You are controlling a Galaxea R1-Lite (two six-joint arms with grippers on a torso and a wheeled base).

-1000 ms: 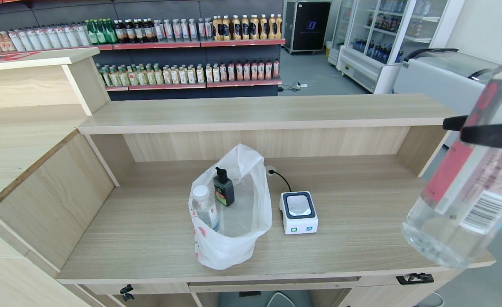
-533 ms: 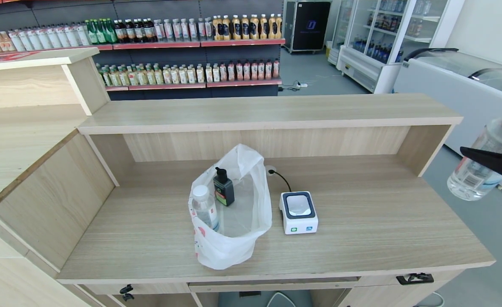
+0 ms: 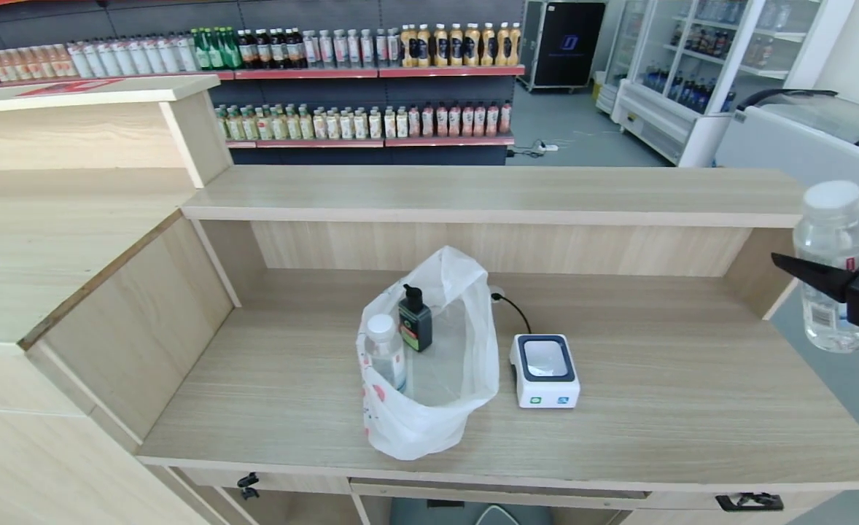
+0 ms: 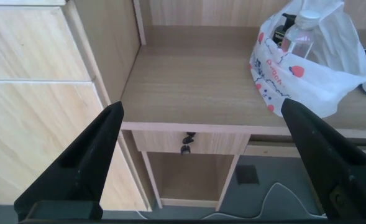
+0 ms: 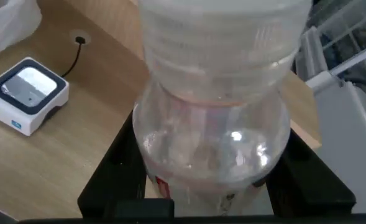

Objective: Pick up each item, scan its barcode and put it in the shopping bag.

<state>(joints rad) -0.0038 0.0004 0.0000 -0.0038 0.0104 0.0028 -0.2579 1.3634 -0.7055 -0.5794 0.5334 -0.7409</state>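
A clear water bottle [image 3: 834, 255] with a white cap hangs upright beyond the counter's right end, with my right gripper [image 3: 841, 286] shut on its middle. The right wrist view looks down on that bottle [image 5: 214, 124], a black finger [image 5: 117, 168] on either side of it. The white barcode scanner [image 3: 546, 361] sits mid-counter, also the scanner [image 5: 26, 93] to the left of the held bottle. To its left stands the open white shopping bag [image 3: 429, 394], holding a clear bottle [image 3: 386, 350] and a dark pump bottle [image 3: 415, 324]. My left gripper [image 4: 201, 168] hangs open by the counter's left front corner, short of the bag [image 4: 307, 62].
The wooden counter [image 3: 655, 408] has a raised back shelf [image 3: 495, 193] and a slanted side panel [image 3: 130, 313] on the left. A black cable [image 3: 513, 310] runs from the scanner to the back. Drawer handles [image 3: 749, 502] sit under the front edge.
The held bottle has gone from tilted and close to the head camera to upright and farther off at the right. The head view itself has shifted, so the counter sits more to the right.
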